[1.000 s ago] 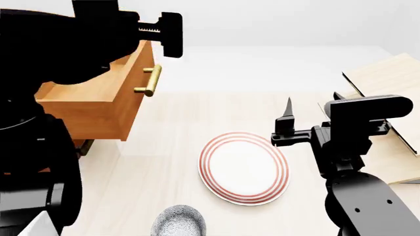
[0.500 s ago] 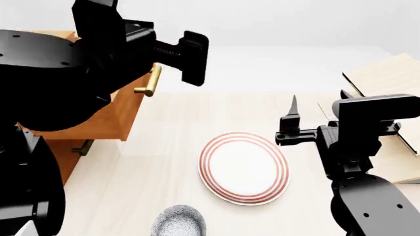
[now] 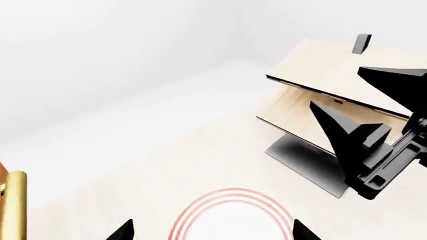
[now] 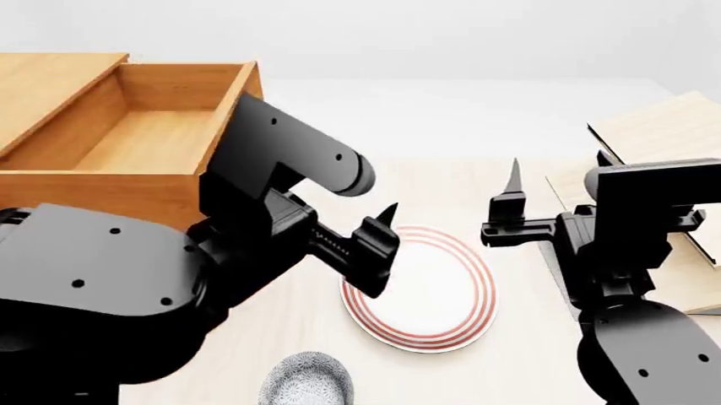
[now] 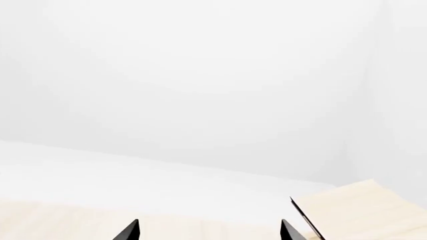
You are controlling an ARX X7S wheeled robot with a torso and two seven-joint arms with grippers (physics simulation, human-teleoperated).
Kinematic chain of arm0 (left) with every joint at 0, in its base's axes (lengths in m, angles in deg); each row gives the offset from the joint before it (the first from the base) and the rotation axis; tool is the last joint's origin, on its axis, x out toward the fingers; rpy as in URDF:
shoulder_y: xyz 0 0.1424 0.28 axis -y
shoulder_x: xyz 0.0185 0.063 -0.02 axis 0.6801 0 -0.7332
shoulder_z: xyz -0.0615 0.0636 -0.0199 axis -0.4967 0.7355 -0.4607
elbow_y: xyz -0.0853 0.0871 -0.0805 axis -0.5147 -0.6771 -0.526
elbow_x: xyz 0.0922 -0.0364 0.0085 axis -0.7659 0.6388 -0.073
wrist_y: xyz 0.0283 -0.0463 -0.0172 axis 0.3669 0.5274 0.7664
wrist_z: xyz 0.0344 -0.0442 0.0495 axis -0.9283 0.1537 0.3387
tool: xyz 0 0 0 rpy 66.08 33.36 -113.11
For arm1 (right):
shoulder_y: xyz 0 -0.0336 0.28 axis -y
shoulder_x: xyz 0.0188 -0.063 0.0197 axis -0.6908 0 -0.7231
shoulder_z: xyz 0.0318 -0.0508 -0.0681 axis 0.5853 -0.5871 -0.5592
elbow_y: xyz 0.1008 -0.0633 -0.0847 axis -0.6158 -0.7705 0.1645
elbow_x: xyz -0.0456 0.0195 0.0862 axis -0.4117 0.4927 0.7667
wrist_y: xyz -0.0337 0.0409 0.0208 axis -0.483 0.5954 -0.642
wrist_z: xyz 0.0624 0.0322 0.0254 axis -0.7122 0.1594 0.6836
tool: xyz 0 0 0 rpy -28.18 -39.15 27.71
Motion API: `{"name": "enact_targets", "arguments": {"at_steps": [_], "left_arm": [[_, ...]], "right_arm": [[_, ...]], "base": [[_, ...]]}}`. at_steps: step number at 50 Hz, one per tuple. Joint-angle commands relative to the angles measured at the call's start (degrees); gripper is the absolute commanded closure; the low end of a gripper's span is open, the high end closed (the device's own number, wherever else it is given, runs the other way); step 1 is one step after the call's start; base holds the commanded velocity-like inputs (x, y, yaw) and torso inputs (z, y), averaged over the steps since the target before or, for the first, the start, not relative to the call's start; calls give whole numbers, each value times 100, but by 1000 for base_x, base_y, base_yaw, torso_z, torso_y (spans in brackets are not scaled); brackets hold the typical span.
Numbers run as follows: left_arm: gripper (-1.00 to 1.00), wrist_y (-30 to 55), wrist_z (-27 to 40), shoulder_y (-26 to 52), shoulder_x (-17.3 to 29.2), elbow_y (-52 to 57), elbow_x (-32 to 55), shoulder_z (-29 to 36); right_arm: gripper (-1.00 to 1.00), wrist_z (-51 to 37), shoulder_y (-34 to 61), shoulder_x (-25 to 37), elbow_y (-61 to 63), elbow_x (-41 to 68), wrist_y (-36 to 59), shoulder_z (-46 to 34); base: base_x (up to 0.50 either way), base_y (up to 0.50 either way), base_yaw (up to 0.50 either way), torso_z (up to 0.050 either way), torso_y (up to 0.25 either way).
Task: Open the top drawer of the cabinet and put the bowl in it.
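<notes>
Turning to the bowl [image 4: 306, 380] — drawer [image 4: 147, 139] open, both claws spread and empty; next, lowering the left claw [image 4: 377, 253] onto its rim.

top drawer [image 4: 135, 126] open, unobstructed from above; left gripper [image 4: 377, 253] over plate [image 4: 451, 295], beside bowl [image 4: 306, 380].

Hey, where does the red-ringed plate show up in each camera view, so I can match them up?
Head view: the plate lies on the table, low and centre, partly behind the left gripper.
Left wrist view: only its far rim shows at the bottom edge, between the gripper's fingertips.
Right wrist view: not in it.
Shared landmark: the pale wooden shelf rack appears in all three views.
</notes>
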Motion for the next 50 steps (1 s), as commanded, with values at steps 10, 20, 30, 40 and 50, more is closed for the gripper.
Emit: {"name": "enact_targets", "arguments": {"at_steps": [10,20,30,40,50], "left_arm": [[-100,-250,-1252,-1396,388,648,-1306,332],[-100,-609,-1817,-1806,693,600,-1973,501],[-100,-1141,-2466,-2292,990,369,-2849,854],[-100,-1476,-2750,-2715,1217,216,-3218,1007],[-100,-1645,-2886,-2883,1373,23,-3335,1005]], "right_arm": [[-100,-33,3,12,-54,14,-34,-44],[-100,-48,12,-13,-179,-12,-137,-120],[-100,-42,4,-18,-290,-38,-243,-217],[-100,-52,-5,-19,-357,-51,-308,-269],[-100,-65,8,-16,-403,-52,-326,-306]], "base": [[0,0,0,0,0],[0,0,0,0,0],[0,0,0,0,0],[0,0,0,0,0],[0,0,0,0,0]]}}
